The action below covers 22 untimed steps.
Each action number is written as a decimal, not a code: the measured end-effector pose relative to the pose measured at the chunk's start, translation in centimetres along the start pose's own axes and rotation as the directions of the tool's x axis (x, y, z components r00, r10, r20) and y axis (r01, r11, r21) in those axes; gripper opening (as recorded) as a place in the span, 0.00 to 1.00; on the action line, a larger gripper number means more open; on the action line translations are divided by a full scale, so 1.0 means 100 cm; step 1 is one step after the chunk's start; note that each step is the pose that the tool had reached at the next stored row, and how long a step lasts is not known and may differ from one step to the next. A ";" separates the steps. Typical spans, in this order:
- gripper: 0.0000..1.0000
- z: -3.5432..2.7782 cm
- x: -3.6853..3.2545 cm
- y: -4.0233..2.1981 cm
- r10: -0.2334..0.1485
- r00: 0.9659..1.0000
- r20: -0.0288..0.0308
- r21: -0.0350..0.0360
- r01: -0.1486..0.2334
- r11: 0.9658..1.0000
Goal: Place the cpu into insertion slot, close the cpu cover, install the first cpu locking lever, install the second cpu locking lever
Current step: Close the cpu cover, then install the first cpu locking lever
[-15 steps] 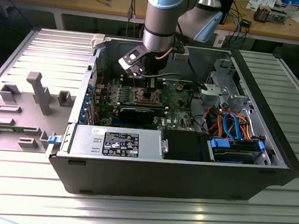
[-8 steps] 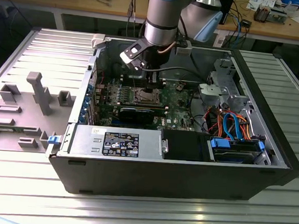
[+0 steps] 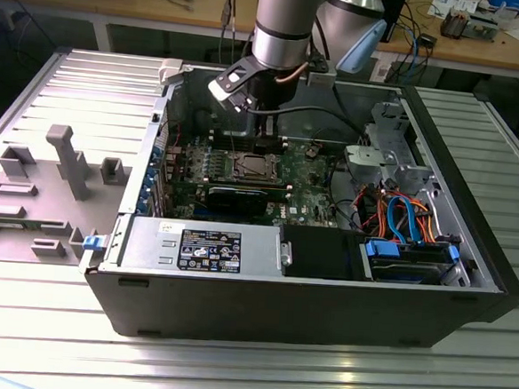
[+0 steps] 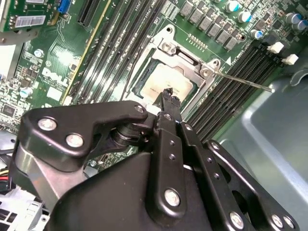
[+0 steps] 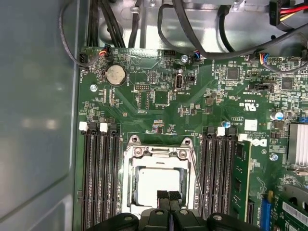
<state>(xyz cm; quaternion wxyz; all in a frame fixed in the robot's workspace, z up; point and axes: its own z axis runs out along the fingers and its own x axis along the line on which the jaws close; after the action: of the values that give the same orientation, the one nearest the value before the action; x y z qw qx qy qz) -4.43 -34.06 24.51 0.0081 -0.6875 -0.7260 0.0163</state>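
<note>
Silvery, green-edged square cpu (image 5: 155, 185) sits in the metal-framed insertion slot (image 5: 133, 140), centre of the exterior view, under the thin windowed cpu cover (image 5: 129, 185). Black hand (image 5: 168, 195), clenched empty, hovers at its edge. A slip could snag the apparently unlatched wire lever (image 4: 243, 81).

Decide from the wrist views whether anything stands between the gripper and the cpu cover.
Nothing visible does. In both wrist views the shut gripper hangs over the cpu cover, with the cpu showing through its window. The thin lever rod runs off to one side of the frame, not under the gripper.
</note>
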 end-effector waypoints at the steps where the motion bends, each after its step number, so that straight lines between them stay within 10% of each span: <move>1: 0.11 -0.0006 0.0000 0.0000 0.000 1.000 0.000 0.000 0.000 1.000; 22: 0.11 -0.0008 0.0000 0.0000 -0.033 0.999 -0.003 -0.001 0.033 0.999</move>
<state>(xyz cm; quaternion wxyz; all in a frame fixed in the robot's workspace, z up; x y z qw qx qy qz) -4.43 -34.06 24.59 0.0093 -0.6753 -0.7373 0.0150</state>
